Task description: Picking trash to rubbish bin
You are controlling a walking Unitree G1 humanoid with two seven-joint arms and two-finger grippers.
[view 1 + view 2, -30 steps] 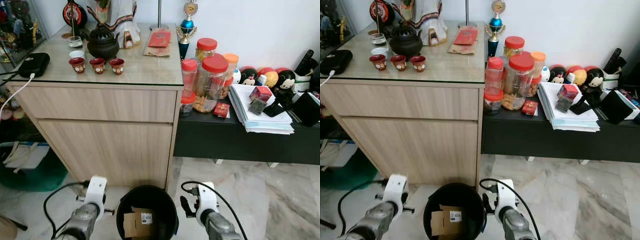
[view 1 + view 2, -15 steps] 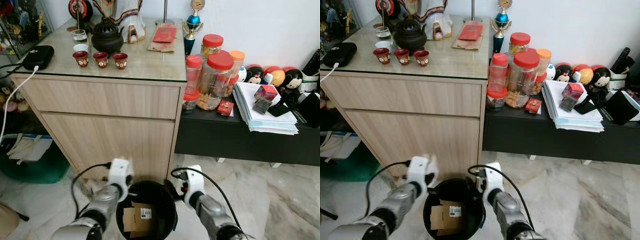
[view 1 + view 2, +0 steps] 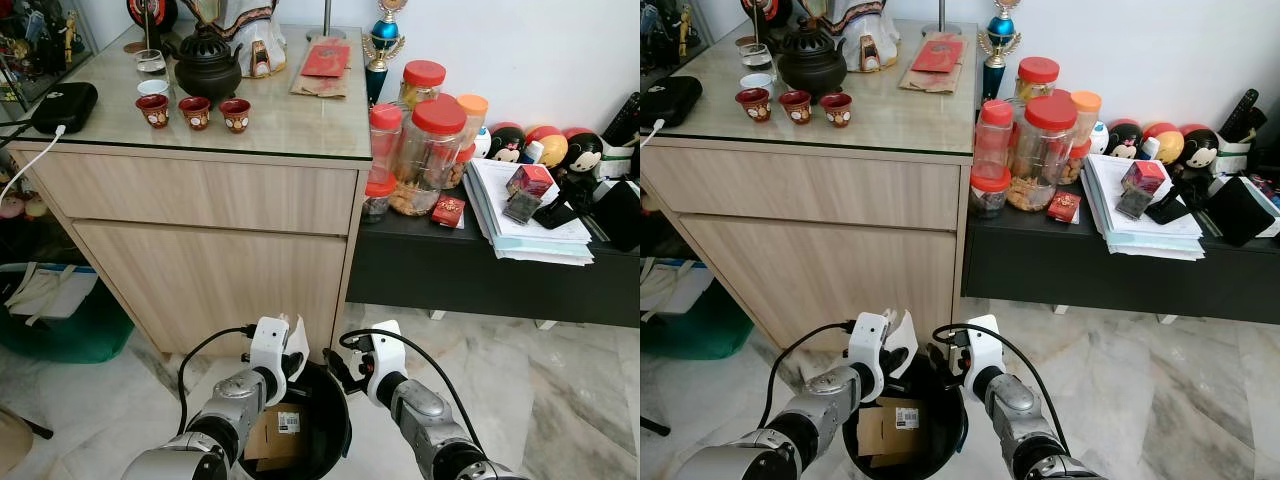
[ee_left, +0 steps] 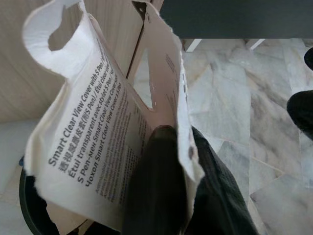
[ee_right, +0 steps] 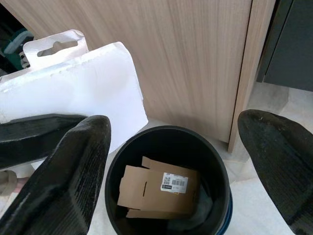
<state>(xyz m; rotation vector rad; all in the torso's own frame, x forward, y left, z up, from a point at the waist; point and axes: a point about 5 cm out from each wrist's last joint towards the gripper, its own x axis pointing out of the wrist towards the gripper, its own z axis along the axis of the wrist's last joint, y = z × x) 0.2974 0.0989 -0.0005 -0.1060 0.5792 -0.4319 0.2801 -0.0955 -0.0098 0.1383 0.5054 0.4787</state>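
Between the left gripper's (image 4: 171,196) black fingers (image 4: 156,181) sits a white card package (image 4: 93,132) printed with black lettering. Beneath the fingers, the rubbish bin (image 5: 166,142) is black, holding brown cardboard (image 5: 156,193) with a white barcode label. Behind them, the cabinet (image 3: 210,260) is pale wood grain under a glassy beige surface (image 3: 280,125). The floor (image 3: 540,390) is grey-veined marble. Beyond, clear jars (image 3: 425,155) wear red and orange lids.

Two silver metallic arms occupy the lower centre of the left eye frame, each ending in a white block-shaped wrist housing with a black looped cable attached. The left gripper (image 3: 292,352) and right gripper (image 3: 338,372) each carry two long matte-black fingers (image 5: 73,161) with rounded tips.
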